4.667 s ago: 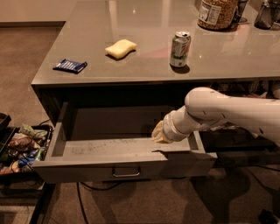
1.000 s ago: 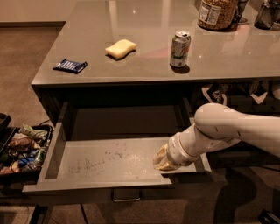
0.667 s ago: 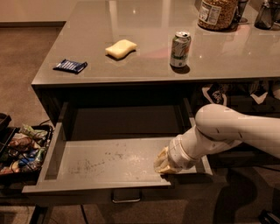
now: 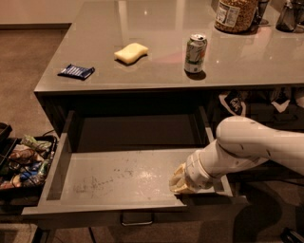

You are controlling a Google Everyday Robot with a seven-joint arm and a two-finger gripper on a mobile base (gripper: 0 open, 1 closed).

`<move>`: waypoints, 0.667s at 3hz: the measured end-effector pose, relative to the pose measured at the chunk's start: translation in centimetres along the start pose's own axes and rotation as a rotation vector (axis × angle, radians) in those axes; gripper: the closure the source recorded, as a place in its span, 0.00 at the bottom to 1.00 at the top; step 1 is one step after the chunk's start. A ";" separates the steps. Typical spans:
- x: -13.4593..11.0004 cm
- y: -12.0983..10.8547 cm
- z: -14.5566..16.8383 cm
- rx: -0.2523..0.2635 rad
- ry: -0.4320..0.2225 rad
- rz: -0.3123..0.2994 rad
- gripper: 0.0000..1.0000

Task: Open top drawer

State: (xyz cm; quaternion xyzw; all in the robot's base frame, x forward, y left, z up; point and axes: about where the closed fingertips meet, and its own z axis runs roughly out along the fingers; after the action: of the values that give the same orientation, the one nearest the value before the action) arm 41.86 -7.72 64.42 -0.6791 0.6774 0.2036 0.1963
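The top drawer [image 4: 114,178] stands pulled far out from under the grey counter, its shallow scuffed interior bare. Its metal loop handle [image 4: 137,219] shows at the bottom centre of the front. My gripper [image 4: 179,182] is at the right part of the drawer's front wall, reaching down from the white arm [image 4: 247,147] that comes in from the right. The wrist leaves the fingers in view.
On the counter [image 4: 156,76] lie a blue packet [image 4: 76,71], a yellow sponge [image 4: 131,52] and an upright soda can [image 4: 195,53]; a jar [image 4: 236,14] stands at the back. A tray of snack bags [image 4: 23,161] sits at the left, beside the drawer.
Since 4.7 s ago the drawer has slid much farther out toward the camera with my gripper on its front wall. Over the last second it has barely moved.
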 end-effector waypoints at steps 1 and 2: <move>0.0 0.8 -0.3 0.004 0.004 0.016 1.00; -0.1 0.8 -0.3 0.017 0.002 0.021 1.00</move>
State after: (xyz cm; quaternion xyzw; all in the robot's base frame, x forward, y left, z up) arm 41.08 -7.83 64.71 -0.6703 0.6866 0.1992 0.1992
